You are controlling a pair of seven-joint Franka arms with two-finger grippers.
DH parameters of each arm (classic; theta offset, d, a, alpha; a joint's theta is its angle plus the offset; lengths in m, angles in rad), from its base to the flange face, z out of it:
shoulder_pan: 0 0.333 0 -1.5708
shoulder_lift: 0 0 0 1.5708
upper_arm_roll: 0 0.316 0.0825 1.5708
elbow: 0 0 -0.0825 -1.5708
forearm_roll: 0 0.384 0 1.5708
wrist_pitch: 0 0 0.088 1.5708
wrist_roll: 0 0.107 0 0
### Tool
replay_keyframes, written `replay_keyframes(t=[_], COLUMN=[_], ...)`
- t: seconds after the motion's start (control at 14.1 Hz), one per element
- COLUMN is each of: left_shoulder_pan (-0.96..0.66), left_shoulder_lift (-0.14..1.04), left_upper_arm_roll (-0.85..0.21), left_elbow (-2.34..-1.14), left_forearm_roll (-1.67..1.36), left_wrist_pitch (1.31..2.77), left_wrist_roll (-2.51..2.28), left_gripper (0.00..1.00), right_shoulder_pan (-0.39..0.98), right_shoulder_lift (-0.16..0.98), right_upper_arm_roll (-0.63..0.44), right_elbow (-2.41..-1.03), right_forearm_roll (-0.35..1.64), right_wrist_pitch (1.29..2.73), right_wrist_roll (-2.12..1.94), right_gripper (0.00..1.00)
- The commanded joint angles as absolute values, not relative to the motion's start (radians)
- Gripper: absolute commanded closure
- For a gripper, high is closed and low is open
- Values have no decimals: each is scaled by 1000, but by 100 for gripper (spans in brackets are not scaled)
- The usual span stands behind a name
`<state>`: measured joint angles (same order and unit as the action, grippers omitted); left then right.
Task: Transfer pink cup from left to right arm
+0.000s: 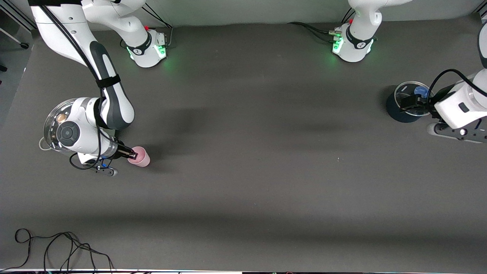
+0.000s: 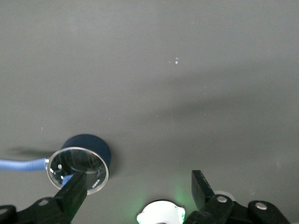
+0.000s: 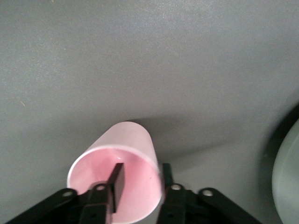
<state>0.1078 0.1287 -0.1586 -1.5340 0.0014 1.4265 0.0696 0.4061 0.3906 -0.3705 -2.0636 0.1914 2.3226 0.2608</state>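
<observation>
I have the pink cup (image 1: 139, 156) at the right arm's end of the table, with the right gripper (image 1: 132, 155) opening around its rim: in the right wrist view one finger (image 3: 117, 179) sits inside the cup (image 3: 117, 177) and the other is outside the wall, but the jaws are too wide to grip it. The cup looks tilted, its mouth turned toward the gripper. Whether its base touches the mat I cannot tell.

Just beside the right wrist, toward the table's edge, I see a pot with a glass lid (image 1: 51, 127), partly hidden under the arm.

The left gripper (image 1: 412, 103) hangs over a dark blue pot (image 1: 395, 110) at the left arm's end of the table. Its fingers (image 2: 74, 189) stand wide apart with nothing between them; the pot (image 2: 88, 144) shows a clear glass lid (image 2: 77, 168) and a blue handle (image 2: 21, 164).

The surface is a plain dark grey mat (image 1: 247, 171). A loose black cable (image 1: 57, 247) curls near the front edge, at the right arm's end. The wide middle stretch between the two arms is bare mat, well apart from both pots.
</observation>
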Motion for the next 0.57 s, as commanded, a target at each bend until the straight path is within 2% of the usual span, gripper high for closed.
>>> replay_keyframes(t=[0.0, 0.14, 0.28, 0.35, 0.5], left_shoulder_pan=[104, 98, 101, 104, 107], left_shoulder_lift=[115, 83, 43, 20, 14], left_upper_arm_roll=[-152, -155, -155, -155, -152], left_elbow=[-1528, -1558, -1639, -1688, -1698], left_forearm_roll=[25, 34, 35, 35, 35], left_wrist_pitch=[1419, 1454, 1544, 1583, 1595], left_wrist_roll=[-17, -18, -20, -20, -18], left_gripper=[0, 0, 0, 0, 0], right_shoulder_pan=[410, 411, 413, 413, 411], right_shoulder_lift=[332, 279, 224, 203, 170], right_upper_arm_roll=[-374, -374, -374, -374, -376], right_elbow=[-2060, -2043, -2016, -1991, -1918], right_forearm_roll=[215, 213, 213, 212, 199], right_wrist_pitch=[2278, 2231, 2197, 2160, 2036], right_wrist_roll=[232, 232, 232, 230, 230], right_gripper=[38, 29, 8, 1, 1])
